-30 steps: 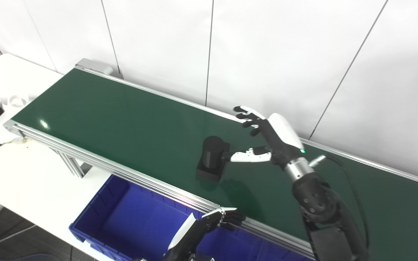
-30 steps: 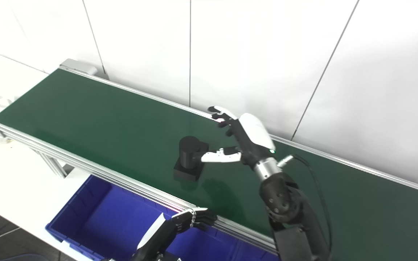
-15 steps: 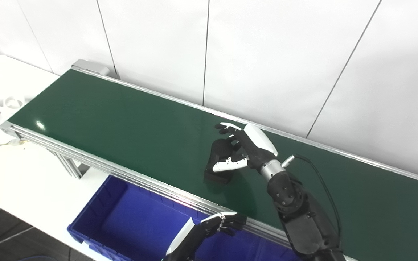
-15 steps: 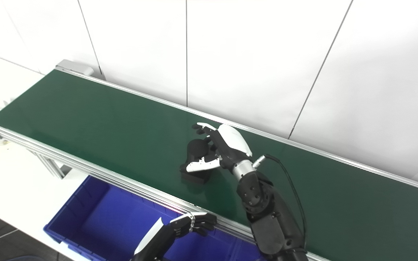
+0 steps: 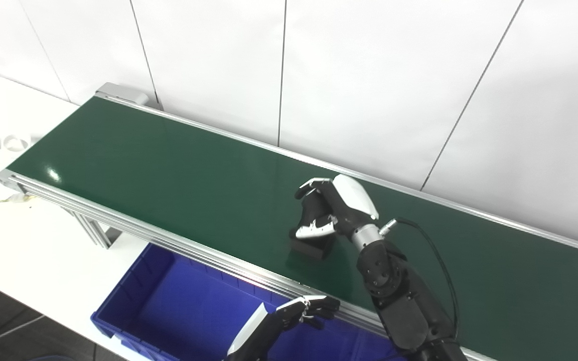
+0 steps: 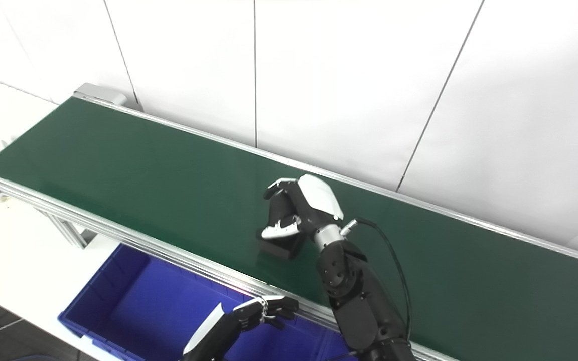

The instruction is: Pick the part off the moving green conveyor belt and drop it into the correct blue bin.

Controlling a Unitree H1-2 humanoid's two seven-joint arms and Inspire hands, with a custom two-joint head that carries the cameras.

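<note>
Nearest, the left hand (image 5: 296, 313) hung with fingers curled on nothing, over the blue bin (image 5: 168, 296). Beyond it, on the green belt (image 5: 168, 170), the right hand (image 5: 334, 210) was wrapped around the black part (image 5: 311, 245) — its base at belt level.

Right hand (image 5: 336, 208) hides most of the part (image 5: 311, 245), seemingly.

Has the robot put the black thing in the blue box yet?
Not yet. The right hand has closed around the black part, which sits on the green belt. That is the grab done. Left to do: lift it and drop it in the blue bin, which looks empty. The left hand waits over the bin.
</note>
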